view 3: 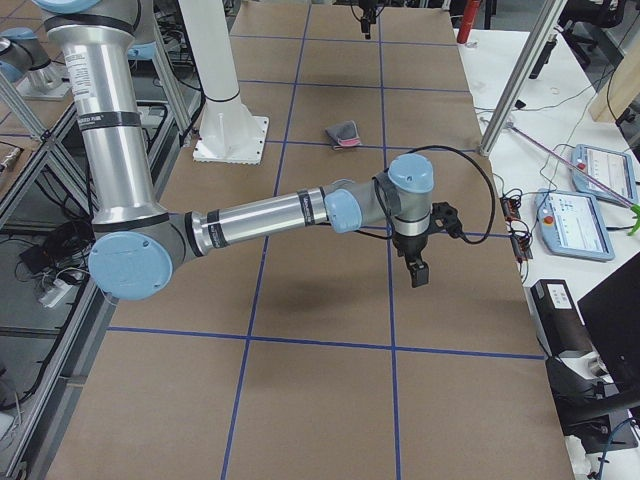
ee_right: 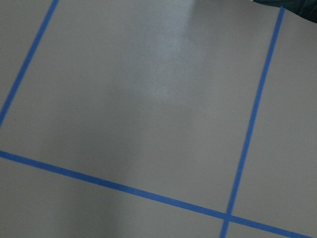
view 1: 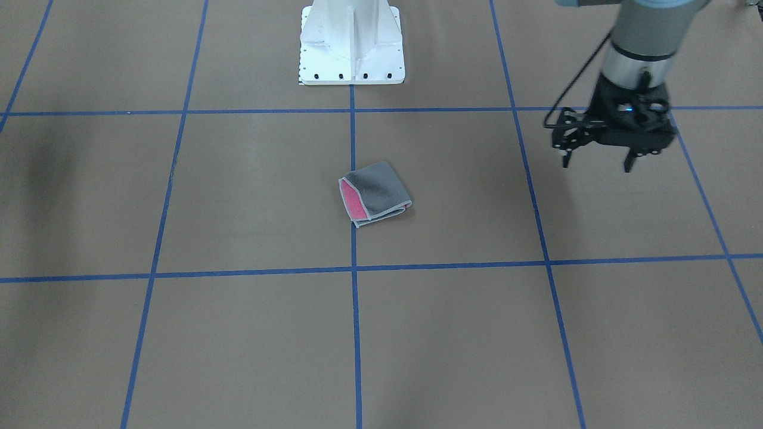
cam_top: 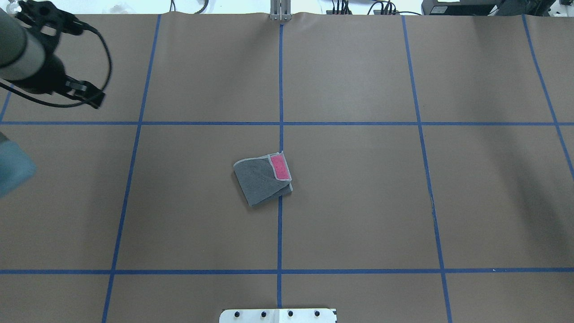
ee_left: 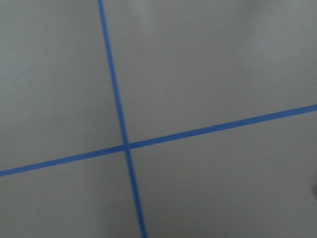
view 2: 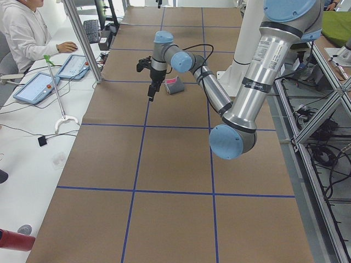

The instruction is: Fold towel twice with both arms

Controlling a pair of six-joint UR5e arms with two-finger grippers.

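The towel (view 1: 378, 189) lies folded near the table's middle, grey face up, with a pink strip showing along one edge. It also shows in the overhead view (cam_top: 258, 181) and both side views (view 2: 175, 85) (view 3: 343, 133). My left gripper (view 1: 596, 162) hangs open and empty above the table, well off to the towel's side toward my left. The left arm (cam_top: 22, 58) shows at the overhead view's upper left. My right gripper (view 3: 418, 268) shows best in the exterior right view, far from the towel over bare table. It is open.
The white pedestal base (view 1: 351, 47) stands at the robot's edge of the table. Blue tape lines (cam_top: 280, 89) grid the brown surface. An operator (view 2: 22, 33) sits at a side bench with tablets (view 3: 590, 200).
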